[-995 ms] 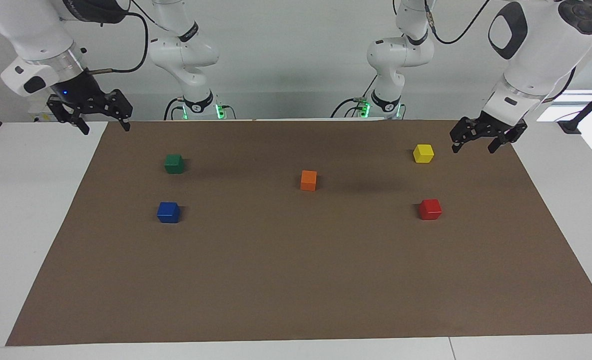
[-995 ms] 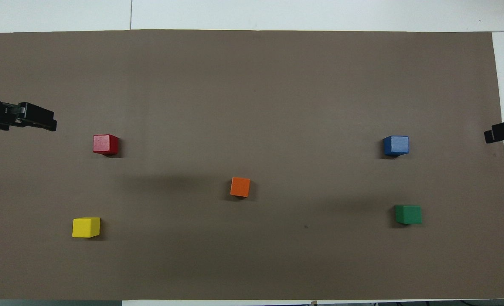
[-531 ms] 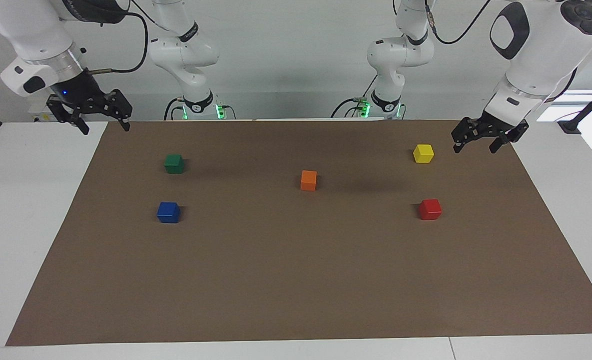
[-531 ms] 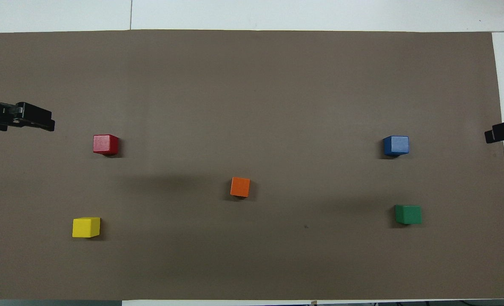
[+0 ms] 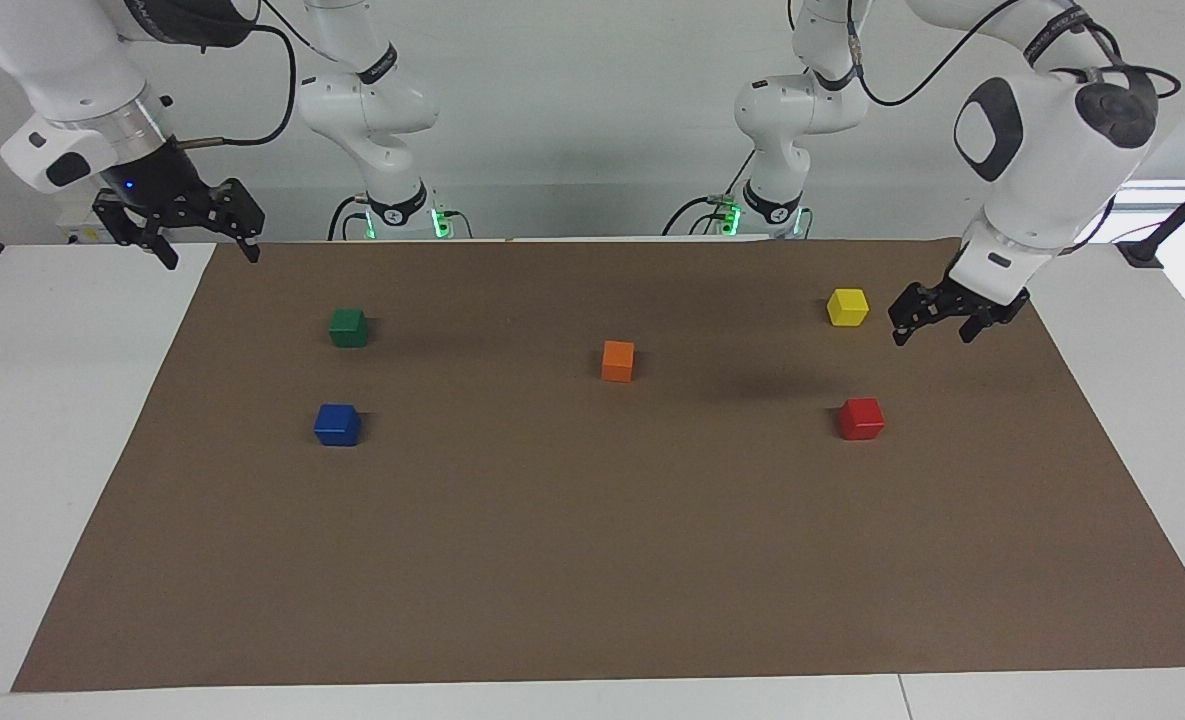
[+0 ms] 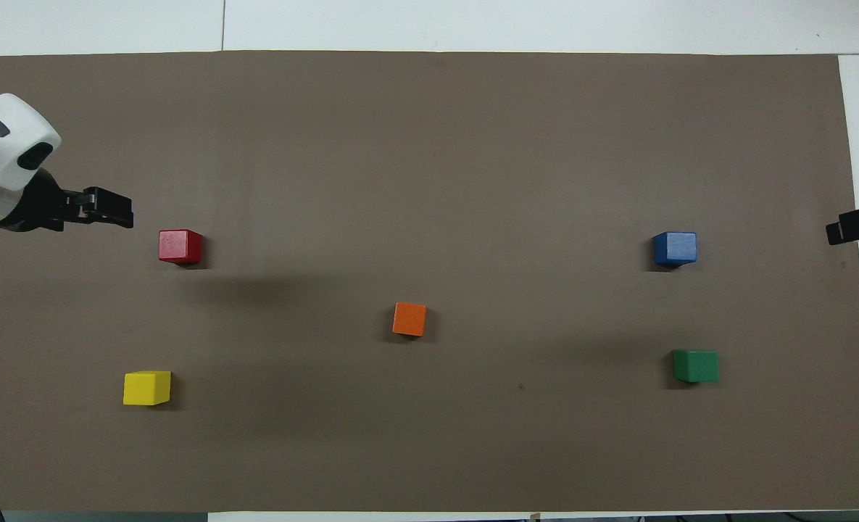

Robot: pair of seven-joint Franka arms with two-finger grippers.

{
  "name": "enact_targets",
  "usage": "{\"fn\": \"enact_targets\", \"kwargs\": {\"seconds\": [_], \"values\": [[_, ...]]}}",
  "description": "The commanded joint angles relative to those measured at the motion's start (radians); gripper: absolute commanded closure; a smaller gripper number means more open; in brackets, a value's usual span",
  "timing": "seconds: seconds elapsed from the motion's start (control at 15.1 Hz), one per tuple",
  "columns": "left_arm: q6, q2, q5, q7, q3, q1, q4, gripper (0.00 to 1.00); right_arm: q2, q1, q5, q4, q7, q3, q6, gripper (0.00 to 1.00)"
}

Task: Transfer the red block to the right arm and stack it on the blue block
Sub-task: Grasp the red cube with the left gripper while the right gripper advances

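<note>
— Left claw point(image 5: 932, 326): where, and how set?
— Raised, empty, fingers apart I think, toward the left arm's end of the table point(image 5: 592, 560), near the red block.
— Red block point(image 5: 861, 418)?
— On the table, farther from the robots than the yellow block; the right claw point(image 5: 197, 236) waits well apart, open.

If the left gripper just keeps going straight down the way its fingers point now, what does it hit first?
Probably bare brown mat. The left gripper hangs open, fingers angled down, over the mat near the red block, on the side away from the yellow block, above neither. Depth is uncertain, but the red block looks off that line.

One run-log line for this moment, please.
left gripper: open, above mat, near red block | right gripper: open, waiting | blue block: bare
</note>
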Motion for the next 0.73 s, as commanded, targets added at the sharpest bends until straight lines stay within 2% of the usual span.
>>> {"fn": "enact_targets", "kwargs": {"seconds": [0.0,0.13,0.27,0.66], "values": [[0.170,-0.010,0.003,-0.013,-0.008,0.010,-0.136,0.00,-0.049,-0.009,0.017,-0.086,-0.005,0.009,0.002,0.00],[0.306,0.010,0.003,-0.014,-0.008,0.009,-0.219,0.00,-0.070,-0.010,0.105,-0.160,-0.002,0.007,0.060,0.00],[0.388,0.043,0.003,-0.017,-0.008,-0.002,-0.265,0.00,-0.084,-0.010,0.184,-0.231,-0.002,0.007,0.108,0.00],[0.455,0.076,0.007,-0.019,-0.008,-0.008,-0.313,0.00,-0.084,-0.031,0.512,-0.372,-0.030,0.007,0.217,0.00]]}}
